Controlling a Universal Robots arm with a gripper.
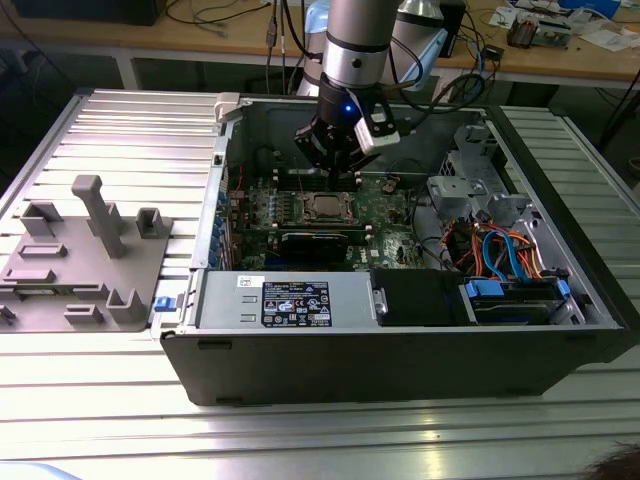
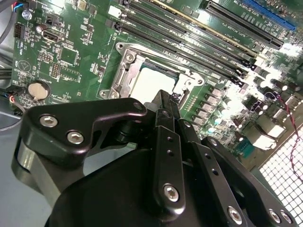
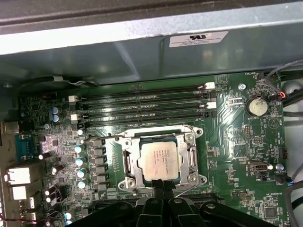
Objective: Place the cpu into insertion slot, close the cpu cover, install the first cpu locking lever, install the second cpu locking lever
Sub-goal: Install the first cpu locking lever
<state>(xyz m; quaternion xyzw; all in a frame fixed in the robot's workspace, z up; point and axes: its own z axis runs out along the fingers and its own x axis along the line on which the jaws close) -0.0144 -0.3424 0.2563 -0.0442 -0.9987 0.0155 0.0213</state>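
The cpu lies flat in the insertion slot on the green motherboard, its silver top showing through the window of the cpu cover, which rests down around it. My gripper hangs just off the socket's edge with its black fingers pressed together and nothing visible between them. A thin wire lever runs beside the fingertips. In the second wrist view the gripper partly hides the cpu. The exterior view has the gripper inside the open case, just behind the cpu.
Long black memory slots run beside the socket, toward the case wall. A power supply sits at the case front, with a drive cage and blue cables on the exterior view's right. A grey fixture stands outside on the exterior view's left.
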